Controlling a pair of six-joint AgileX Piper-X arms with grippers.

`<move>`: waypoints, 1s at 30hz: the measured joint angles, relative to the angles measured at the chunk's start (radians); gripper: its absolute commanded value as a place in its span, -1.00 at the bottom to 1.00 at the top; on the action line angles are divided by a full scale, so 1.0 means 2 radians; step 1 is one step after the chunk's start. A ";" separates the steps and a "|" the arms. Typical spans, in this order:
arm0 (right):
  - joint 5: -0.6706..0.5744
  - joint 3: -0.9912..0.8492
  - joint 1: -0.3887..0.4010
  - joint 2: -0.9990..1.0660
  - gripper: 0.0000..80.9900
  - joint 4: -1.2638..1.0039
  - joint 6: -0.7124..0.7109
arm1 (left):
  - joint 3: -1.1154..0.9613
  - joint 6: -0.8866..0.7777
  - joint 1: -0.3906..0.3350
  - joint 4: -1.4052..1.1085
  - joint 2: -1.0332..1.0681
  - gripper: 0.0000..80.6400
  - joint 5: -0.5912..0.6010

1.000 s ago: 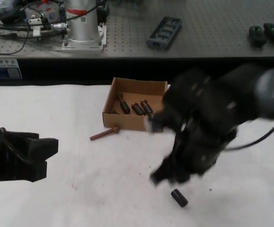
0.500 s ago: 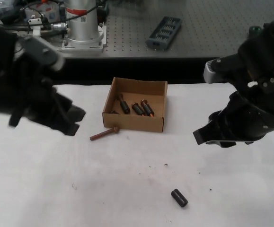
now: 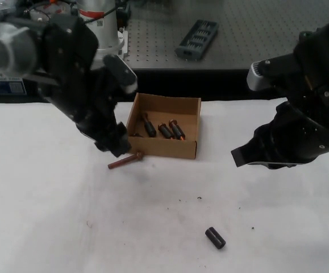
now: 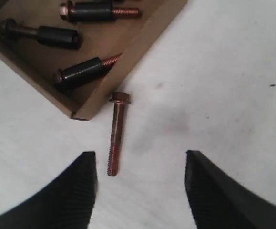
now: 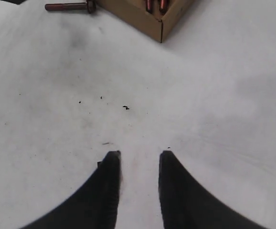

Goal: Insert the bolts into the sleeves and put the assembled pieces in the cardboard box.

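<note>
**Step in hand: pick-up of the last loose bolt**

The left gripper (image 4: 140, 162) has its jaws released and spread wide, with nothing between them. It hangs well above the bolt (image 4: 116, 136), which lies flat on the white cover (image 3: 50, 227). In the left wrist view the threaded end of the bolt points into the gap between the fingers. The bolt sits off the centre line of the jaws, nearer one finger than the other. Its flanged head lies just beside the near-left corner of the cardboard box (image 4: 104, 90), close to the wall. Whether head and wall touch cannot be told.

The right gripper (image 5: 139, 155) is also released and empty, with a narrower gap between its fingers. It hangs over bare cover to the right of the box. The sleeve (image 3: 215, 238) lies on its side at the near edge of the scene, right of centre. It is well apart from the bolt and from both grippers.

Several assembled pieces (image 3: 164, 129) lie in the box, so the task is judged to be on its final pair.

Next move, as a judgement:
1. Centre the left jaws across the bolt shank and descend, then close.
2. Keep the far finger clear of the box wall, since the head is close to it.
3. Bring the right gripper toward the near side, over the sleeve, for its own grasp.
</note>
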 measured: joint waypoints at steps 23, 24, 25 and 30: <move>-0.049 0.138 -0.010 -0.001 -0.48 -0.046 0.028 | -0.051 0.057 -0.010 -0.017 0.102 0.02 -0.056; -0.050 0.138 -0.010 -0.001 -0.48 -0.051 0.030 | -0.051 0.057 -0.010 -0.017 0.105 0.02 -0.057; -0.050 0.138 -0.010 -0.001 -0.48 -0.053 0.031 | -0.051 0.059 -0.010 -0.017 0.105 0.02 -0.056; -0.051 0.139 -0.010 -0.012 -0.48 -0.055 0.034 | -0.056 0.059 -0.011 -0.016 0.121 -0.01 -0.054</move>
